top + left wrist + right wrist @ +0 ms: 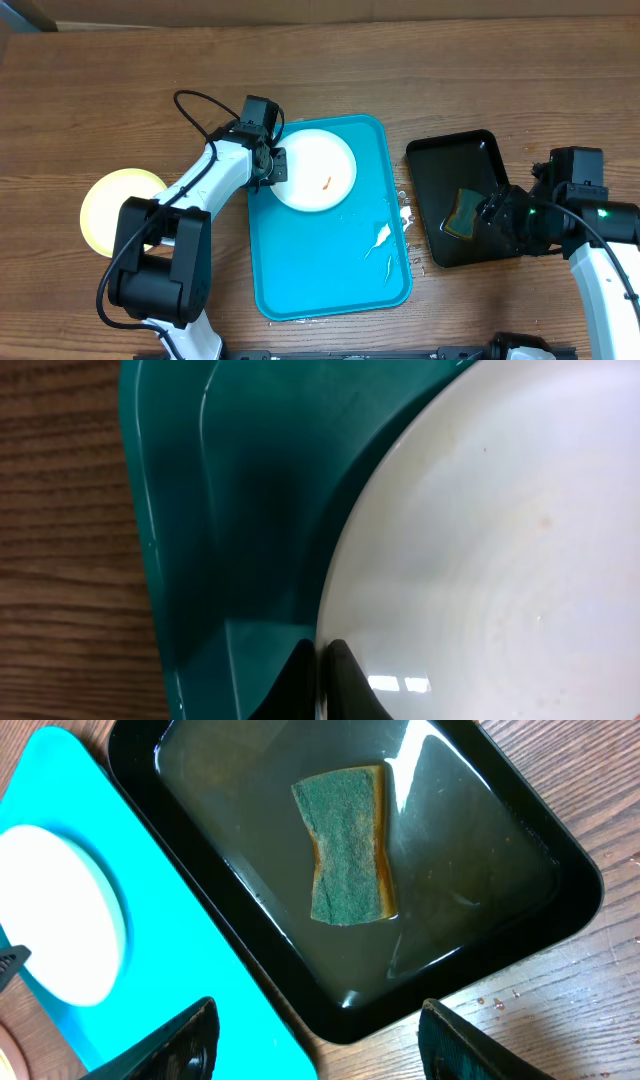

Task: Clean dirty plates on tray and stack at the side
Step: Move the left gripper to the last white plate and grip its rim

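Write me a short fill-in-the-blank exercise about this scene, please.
The plate held at its rim by the left gripper is ____.
The sponge lies in the small tray, which is ____.
The fingers of the right gripper stand ____.
The yellow plate rests outside the turquoise tray, on the ____.
Missing words: white; black; open; table.

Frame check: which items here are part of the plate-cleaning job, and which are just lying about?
Job: white plate, pinched at its rim by the left gripper; yellow plate on the table; blue tray; sponge in the black tray, likely for wiping.
Lying about: white smears on the blue tray; droplets on the table.
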Controlling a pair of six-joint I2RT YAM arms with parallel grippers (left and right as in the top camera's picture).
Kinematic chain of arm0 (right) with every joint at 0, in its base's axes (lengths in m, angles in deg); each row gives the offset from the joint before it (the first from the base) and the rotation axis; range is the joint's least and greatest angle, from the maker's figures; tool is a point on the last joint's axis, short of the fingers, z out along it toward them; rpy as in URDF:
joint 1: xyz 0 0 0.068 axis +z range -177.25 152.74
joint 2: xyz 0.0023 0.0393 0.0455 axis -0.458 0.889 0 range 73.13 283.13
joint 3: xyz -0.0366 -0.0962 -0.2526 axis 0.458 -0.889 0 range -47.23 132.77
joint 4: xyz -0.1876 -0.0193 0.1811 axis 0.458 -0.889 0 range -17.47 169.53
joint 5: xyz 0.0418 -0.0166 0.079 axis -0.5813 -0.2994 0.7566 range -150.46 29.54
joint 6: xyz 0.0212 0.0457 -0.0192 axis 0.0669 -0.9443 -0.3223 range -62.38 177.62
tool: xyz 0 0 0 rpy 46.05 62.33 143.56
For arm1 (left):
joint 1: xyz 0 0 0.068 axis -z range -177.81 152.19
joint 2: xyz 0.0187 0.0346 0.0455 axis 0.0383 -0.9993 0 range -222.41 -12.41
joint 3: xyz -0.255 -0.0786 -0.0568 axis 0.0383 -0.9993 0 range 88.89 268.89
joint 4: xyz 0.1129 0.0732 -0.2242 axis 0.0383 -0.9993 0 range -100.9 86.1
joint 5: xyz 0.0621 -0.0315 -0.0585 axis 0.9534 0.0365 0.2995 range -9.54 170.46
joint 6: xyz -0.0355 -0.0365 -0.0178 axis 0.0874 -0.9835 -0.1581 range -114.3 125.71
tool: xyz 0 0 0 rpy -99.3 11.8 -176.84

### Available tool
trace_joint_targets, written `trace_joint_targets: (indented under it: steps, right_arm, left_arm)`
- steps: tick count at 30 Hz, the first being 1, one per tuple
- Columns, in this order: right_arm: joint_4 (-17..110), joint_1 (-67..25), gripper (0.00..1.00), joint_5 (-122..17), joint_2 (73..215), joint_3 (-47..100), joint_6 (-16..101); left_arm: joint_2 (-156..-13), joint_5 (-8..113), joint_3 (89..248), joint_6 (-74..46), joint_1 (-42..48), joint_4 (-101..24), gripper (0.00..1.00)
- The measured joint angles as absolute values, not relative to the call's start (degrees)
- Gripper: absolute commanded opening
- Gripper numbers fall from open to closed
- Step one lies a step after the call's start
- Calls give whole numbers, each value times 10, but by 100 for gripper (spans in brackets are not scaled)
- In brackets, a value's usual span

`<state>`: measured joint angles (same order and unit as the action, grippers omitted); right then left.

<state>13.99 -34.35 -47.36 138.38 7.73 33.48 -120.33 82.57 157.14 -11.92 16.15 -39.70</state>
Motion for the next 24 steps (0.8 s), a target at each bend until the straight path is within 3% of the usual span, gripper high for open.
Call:
trace_joint_targets:
  steps: [8,11,15,19,24]
  right_arm:
    - [140,-343,66,-474,1384,77,343]
    - [140,-343,65,-468,1384,77,354]
    - [139,-338,66,-457,1384,77,369]
    - [141,-329,65,-449,1384,76,382]
    - [159,-328,65,-443,1384,55,386]
  left_arm:
    - [-1201,768,1575,-138,188,-492,8]
    - [-1201,729,1573,-160,209,-537,32]
    - [-1202,698,1566,-192,229,-573,46]
    - [-1202,694,1565,-199,234,-573,47]
    - [-1202,728,1573,-168,231,-547,38]
